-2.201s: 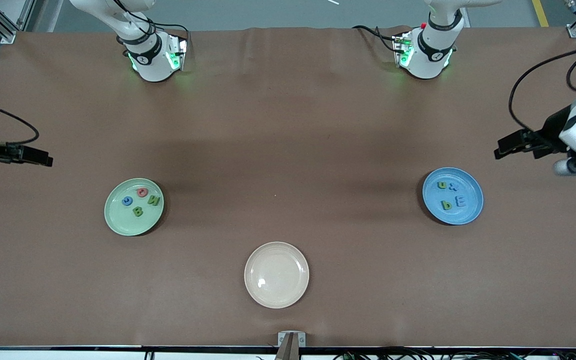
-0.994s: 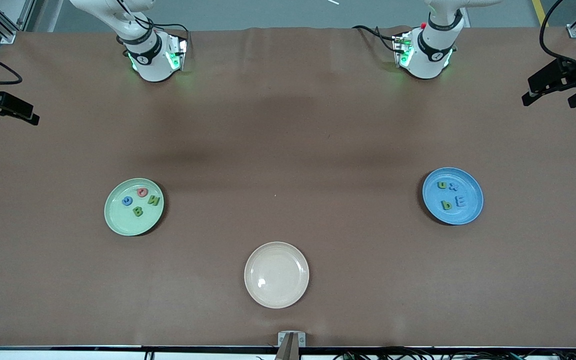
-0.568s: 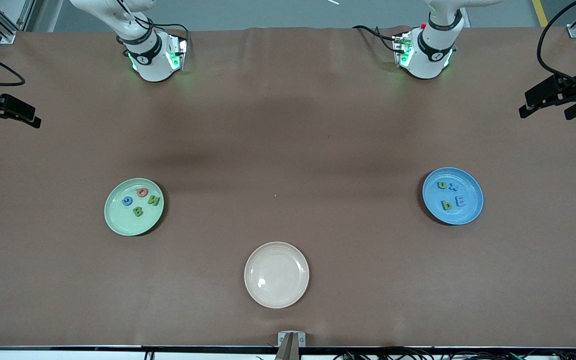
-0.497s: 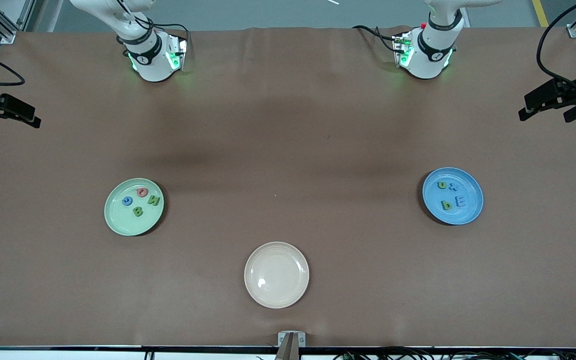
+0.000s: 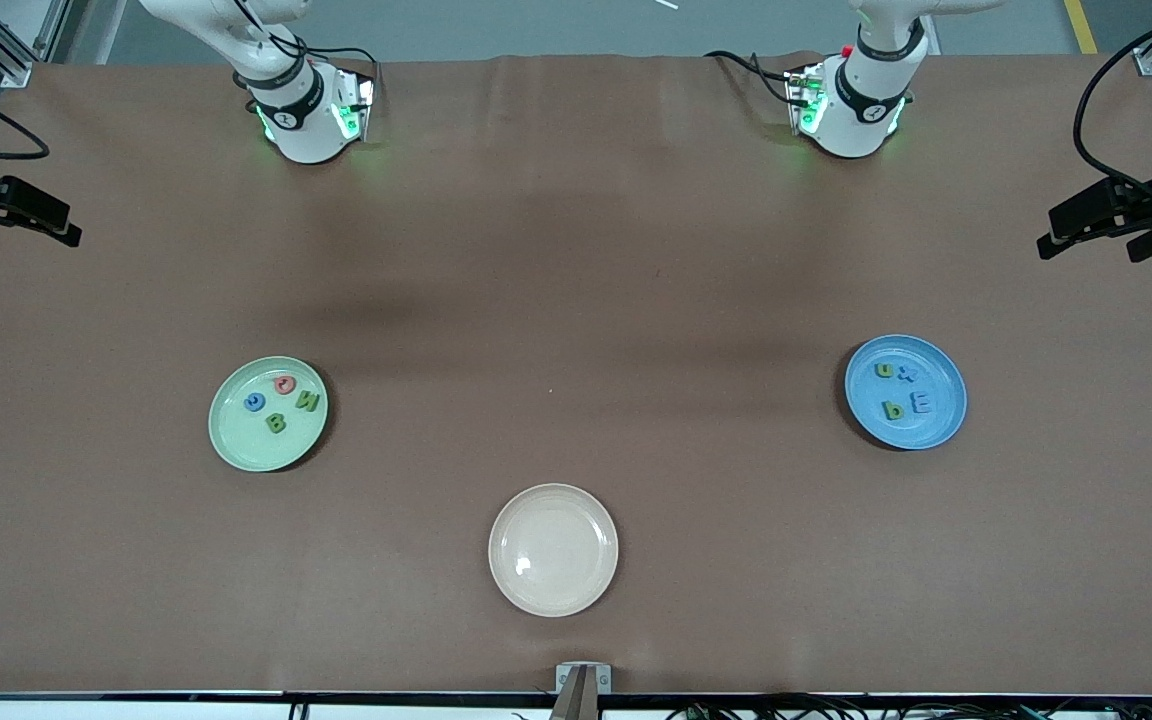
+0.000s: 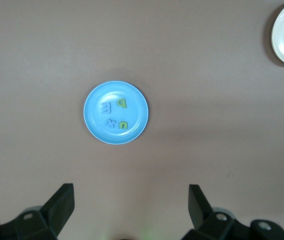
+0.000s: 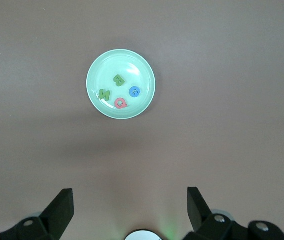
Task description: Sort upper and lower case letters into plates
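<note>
Front view, from nine o'clock to three: the right gripper (image 5: 36,215) hangs spread and empty over its end of the table, the round pale green plastic plate (image 5: 268,413) with four foam letters (image 5: 281,402) lying toward five o'clock of it. The empty cream-white plate (image 5: 553,549) sits at six o'clock, nearest the camera. The round blue plastic plate (image 5: 905,391) carries four more letters (image 5: 901,388), toward seven o'clock of the spread, empty left gripper (image 5: 1096,225); no letter lies loose and nothing bars either path.

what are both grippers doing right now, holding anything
Left gripper: jaws open, empty, up by the table's edge at the left arm's end.
Right gripper: jaws open, empty, up by the edge at the right arm's end.
</note>
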You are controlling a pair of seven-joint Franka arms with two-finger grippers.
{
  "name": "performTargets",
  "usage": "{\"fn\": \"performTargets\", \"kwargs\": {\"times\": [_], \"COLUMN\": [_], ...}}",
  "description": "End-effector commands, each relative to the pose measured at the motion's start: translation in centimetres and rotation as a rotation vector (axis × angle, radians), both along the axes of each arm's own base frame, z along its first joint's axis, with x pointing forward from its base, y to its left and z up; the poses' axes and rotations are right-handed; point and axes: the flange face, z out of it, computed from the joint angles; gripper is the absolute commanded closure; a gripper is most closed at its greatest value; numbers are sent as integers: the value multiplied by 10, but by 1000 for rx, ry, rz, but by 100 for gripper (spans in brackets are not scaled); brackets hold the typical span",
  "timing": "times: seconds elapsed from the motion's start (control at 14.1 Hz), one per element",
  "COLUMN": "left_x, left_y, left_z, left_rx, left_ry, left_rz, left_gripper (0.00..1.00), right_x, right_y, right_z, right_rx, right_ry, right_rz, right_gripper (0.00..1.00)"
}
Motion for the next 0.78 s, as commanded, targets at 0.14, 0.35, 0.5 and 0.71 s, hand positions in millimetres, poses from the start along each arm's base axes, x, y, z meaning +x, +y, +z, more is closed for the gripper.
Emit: {"fn": "performTargets", "kwargs": {"times": [0.14, 0.35, 0.5, 0.71], "left_x": [-4, -3, -4, -10], "left_y": [1, 3, 2, 2], "left_z": [12, 11, 9, 4], "left_rx": [36, 49, 52, 53], "left_ry": [-24, -35, -48, -53], "left_rz": [0, 0, -3, -12], "left_gripper": [0, 0, 0, 0], "right_x": [-18, -17, -16, -16], "right_y": [1, 2, 4, 6], "right_z": [2, 1, 1, 2], "right_rx": [12, 14, 19, 34], "right_ry": [-37, -37, -41, -48], "right_rz": [-33, -27, -17, -14], "right_gripper": [0, 0, 0, 0]}}
